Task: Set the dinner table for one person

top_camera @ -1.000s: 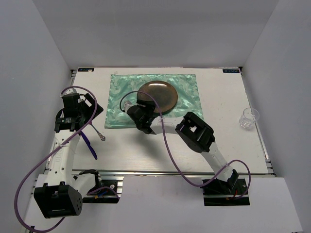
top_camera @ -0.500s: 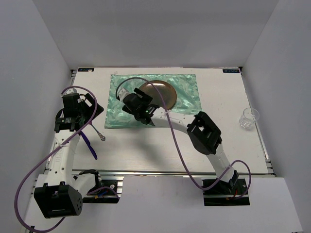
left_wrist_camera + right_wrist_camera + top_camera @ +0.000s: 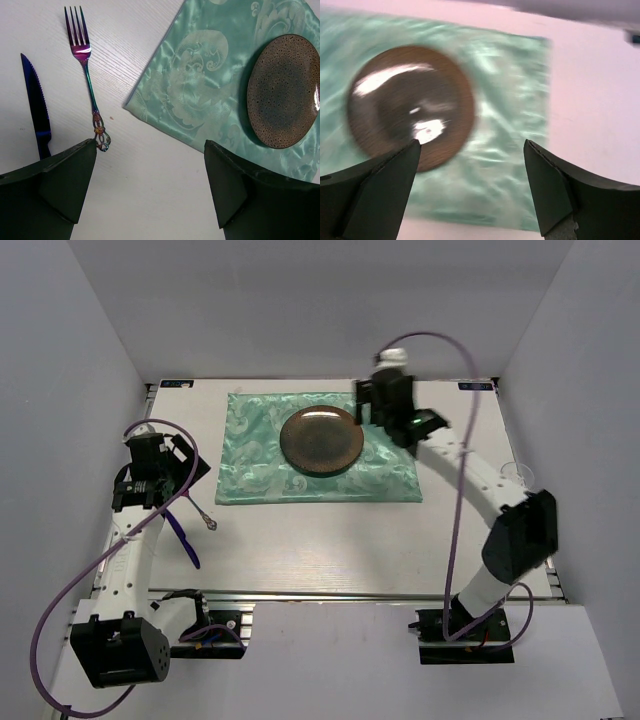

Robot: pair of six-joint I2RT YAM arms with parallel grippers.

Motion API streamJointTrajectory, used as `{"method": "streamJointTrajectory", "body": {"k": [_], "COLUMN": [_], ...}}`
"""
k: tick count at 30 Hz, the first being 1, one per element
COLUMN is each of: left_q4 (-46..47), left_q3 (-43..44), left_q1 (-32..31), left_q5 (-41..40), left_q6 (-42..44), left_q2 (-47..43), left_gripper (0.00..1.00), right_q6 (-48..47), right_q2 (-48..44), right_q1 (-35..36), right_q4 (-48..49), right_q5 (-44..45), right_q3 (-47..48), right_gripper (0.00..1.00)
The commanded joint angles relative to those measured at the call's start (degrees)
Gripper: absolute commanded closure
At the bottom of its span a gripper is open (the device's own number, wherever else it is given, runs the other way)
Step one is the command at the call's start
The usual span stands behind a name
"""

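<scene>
The surface [image 3: 300,550] lies with its long axis running left to right in front of me. Its metal rail is along the near edge by my two bases, and its short sides face the walls on either hand. It fills the floor of the white enclosure, flat and level.

On its far half a shiny green patterned cloth [image 3: 250,440] is spread, its long side parallel to the long side of the surface. A round brown speckled plate [image 3: 320,440] sits on the cloth, near the middle and closer to the far edge.

My left pincer [image 3: 150,145] hangs above the left part of the surface. Its jaws are spread wide and hold nothing and touch nothing. Below it lie an iridescent fork [image 3: 90,85] and a dark blue serrated knife [image 3: 35,105], on bare white just off the near left corner of the cloth. They lie side by side but apart. The fork's ornate handle end shows beside my left finger, which hides the knife's handle.

My right pincer [image 3: 471,142] is raised over the far right part of the cloth, beside the plate. Its jaws are spread wide and empty. That wrist picture is blurred.
</scene>
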Motion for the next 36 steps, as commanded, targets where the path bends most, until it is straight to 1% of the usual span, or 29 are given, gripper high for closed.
{"method": "streamJointTrajectory", "body": {"k": [1,2,3,6,7,8,10,11,12,15,16,17,19,23,26,29,30,31,32,33,34,36], "left_q4": [-0.07,-0.16,-0.33,0.02,0.11,0.28,0.37,0.28,0.37,0.9,1.07,0.99,1.16,1.34,1.51,1.51,1.51,1.51,1.6,1.69,1.86,2.04], "left_q3": [0.43,0.52,0.61,0.43,0.35,0.34,0.17,0.17,0.08,-0.1,-0.1,-0.18,-0.36,-0.45,-0.71,-0.8,-0.62,-0.62,-0.71,-0.8,-0.8,-0.89], "left_q1": [0.26,0.26,0.26,0.26,0.26,0.26,0.26,0.26,0.26,0.26,0.26,0.26,0.26,0.26,0.26,0.26,0.26,0.26,0.26,0.26,0.26,0.26], "left_q5": [0.3,0.48,0.66,1.09,1.44,1.97,2.41,2.41,4.42,5.84,6.1,6.28,6.46,6.63,6.37,6.11,5.93,6.02,6.19,6.28,6.28,6.72], "left_q6": [0.29,0.47,0.56,0.56,0.65,0.73,0.82,1.0,1.0,1.26,1.26,1.26,1.35,1.52,1.53,1.61,1.61,1.61,1.61,1.61,1.7,1.7], "left_q2": [0.69,0.78,1.05,0.96,1.05,1.31,1.75,1.84,2.1,2.1,2.28,2.28,2.45,2.28,2.1,1.93,2.01,2.01,2.01,2.01,1.84,1.93], "left_gripper": [0.02,0.02,0.02,0.02,0.02,0.02,0.02,0.02,0.02,0.02,0.02,0.02,0.02,0.02,0.02,0.02,0.02,0.02,0.02,0.02,0.02,0.02], "right_q6": [11.41,11.33,11.5,12.38,12.04,11.25,10.63,10.11,9.67,9.66,10.01,9.66,9.84,11.15,12.12,12.65,12.82,12.74,12.82,12.3,10.47,9.23], "right_q2": [-4.99,-5.08,-4.91,-5.17,-5.61,-5.96,-5.88,-5.79,-5.96,-6.75,-6.75,-6.93,-6.41,-5.0,-4.04,-2.46,-2.01,-1.66,-1.05,-0.87,-0.43,-0.08], "right_q1": [-14.43,-16.21,-20.31,-24.12,-28.4,-30.09,-36.06,-37.04,-39.49,-42.24,-42.76,-44.77,-46.62,-49.35,-50.33,-51.29,-51.21,-51.21,-51.03,-50.68,-50.5,-47.97], "right_q4": [-6.57,-10.15,-12.54,-17.9,-17.4,-16.96,-16.96,-16.61,-15.56,-13.53,-13.27,-12.31,-10.37,-4.75,-1.67,-0.61,-0.78,-0.61,-0.26,0.09,0.36,-0.96], "right_q5": [-4.31,-3.45,-0.83,2.79,2.98,2.28,-0.52,-0.97,-1.41,-0.02,0.16,-0.1,-2.11,-4.4,-5.1,-8.44,-8.62,-8.54,-8.88,-9.41,-10.11,-10.21], "right_q3": [-3.13,-2.96,-1.39,-0.5,-1.89,-2.94,-4.44,-5.06,-6.02,-10.59,-12.08,-13.14,-14.9,-21.48,-23.69,-24.05,-23.88,-23.87,-23.79,-23.44,-22.91,-19.76], "right_gripper": [0.11,0.11,0.11,0.11,0.11,0.11,0.11,0.13,0.13,0.13,0.14,0.15,0.17,0.19,0.23,0.31,0.39,0.56,0.7,1.0,1.0,1.0]}}
